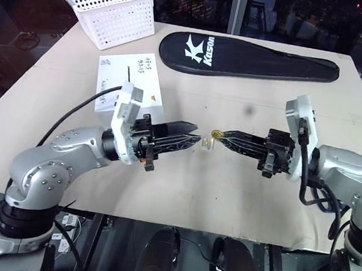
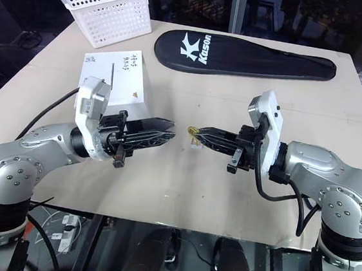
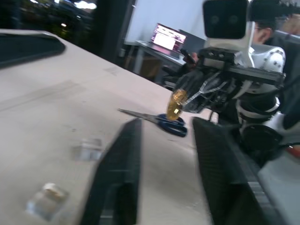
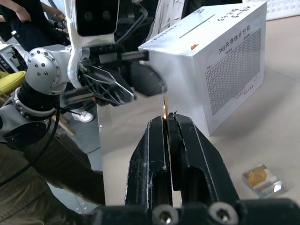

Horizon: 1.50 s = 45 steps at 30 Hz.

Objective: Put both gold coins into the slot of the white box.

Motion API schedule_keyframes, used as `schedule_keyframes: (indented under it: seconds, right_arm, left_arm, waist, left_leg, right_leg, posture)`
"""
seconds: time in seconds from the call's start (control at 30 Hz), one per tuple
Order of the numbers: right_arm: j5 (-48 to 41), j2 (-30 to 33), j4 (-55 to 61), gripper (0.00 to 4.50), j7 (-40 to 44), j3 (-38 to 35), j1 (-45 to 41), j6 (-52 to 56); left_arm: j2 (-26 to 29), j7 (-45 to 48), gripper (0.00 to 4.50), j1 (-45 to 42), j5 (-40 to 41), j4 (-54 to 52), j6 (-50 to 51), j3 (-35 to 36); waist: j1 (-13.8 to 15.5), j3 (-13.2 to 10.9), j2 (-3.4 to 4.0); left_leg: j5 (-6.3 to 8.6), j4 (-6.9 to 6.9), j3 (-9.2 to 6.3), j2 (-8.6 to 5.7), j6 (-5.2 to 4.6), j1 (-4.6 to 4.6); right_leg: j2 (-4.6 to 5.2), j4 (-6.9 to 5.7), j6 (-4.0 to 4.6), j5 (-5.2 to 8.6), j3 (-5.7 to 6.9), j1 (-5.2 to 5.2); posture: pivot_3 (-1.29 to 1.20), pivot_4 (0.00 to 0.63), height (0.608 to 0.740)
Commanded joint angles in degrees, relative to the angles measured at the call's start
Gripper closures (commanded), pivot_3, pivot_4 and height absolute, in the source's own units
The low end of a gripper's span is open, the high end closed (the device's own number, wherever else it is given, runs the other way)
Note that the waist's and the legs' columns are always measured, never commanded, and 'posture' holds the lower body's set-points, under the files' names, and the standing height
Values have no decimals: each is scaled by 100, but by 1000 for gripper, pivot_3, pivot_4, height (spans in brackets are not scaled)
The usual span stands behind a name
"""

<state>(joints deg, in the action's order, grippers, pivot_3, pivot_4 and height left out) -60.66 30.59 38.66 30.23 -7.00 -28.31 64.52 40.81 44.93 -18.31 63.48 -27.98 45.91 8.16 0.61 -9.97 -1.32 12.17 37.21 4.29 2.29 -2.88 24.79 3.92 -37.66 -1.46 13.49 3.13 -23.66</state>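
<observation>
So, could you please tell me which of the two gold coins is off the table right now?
The coin pinched in the right gripper; the other coin sits in a clear case on the table.

a white perforated basket (image 1: 111, 10) stands at the bench's (image 1: 241, 180) far left corner. beside it lies a black racket cover (image 1: 247, 58) with white lettering. blue-handled scissors (image 3: 161, 123) rest on the bench.

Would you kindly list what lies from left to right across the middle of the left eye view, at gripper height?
left gripper → small clear block on the table → gold coin → right gripper, shut on that coin.
</observation>
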Motion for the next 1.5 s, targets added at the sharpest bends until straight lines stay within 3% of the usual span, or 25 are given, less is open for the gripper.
schedule_keyframes:
  seconds: [0.03,0.73,0.87,0.9,1.4,1.5]
  right_arm:
    - [-176,69,263,4500,-5,59,25,-222]
    - [-239,295,372,4500,171,507,171,-788]
    - [-438,341,581,4500,121,460,315,-804]
    - [-495,360,623,4500,104,449,342,-806]
    - [-1808,872,1159,4500,-632,222,478,-1052]
    - [-1465,775,705,3610,-571,394,151,-1113]
  left_arm:
    - [-25,102,3125,-157,14,-67,-15,-42]
    - [-151,367,3125,-280,-246,-93,-25,-282]
    - [-159,355,4297,-307,-155,-180,51,-322]
    - [-163,334,4410,-334,-125,-187,73,-327]
    - [-144,182,4410,-227,164,-405,253,-264]
    - [-109,147,4500,-100,190,-378,213,-135]
  waist:
    - [5,0,0]
    - [12,0,-1]
    - [11,0,-1]
    - [11,0,-1]
    - [9,-1,-2]
    - [-6,-1,-2]
  left_leg:
    - [0,0,-1,0,0,0]
    - [0,1,-1,0,0,1]
    - [0,1,0,0,0,1]
    - [0,1,0,0,0,1]
    - [0,2,-2,0,0,0]
    - [0,2,-1,0,0,0]
  right_leg:
    - [0,0,-1,0,0,0]
    - [1,0,-3,1,0,0]
    - [2,1,-3,2,-1,1]
    - [2,1,-3,2,-1,0]
    - [2,0,-10,6,-1,1]
    - [2,1,-8,6,-3,1]
  posture:
    - [0,150,740]
    - [0,150,740]
    - [0,150,740]
    - [0,150,740]
    - [0,150,740]
    - [0,150,740]
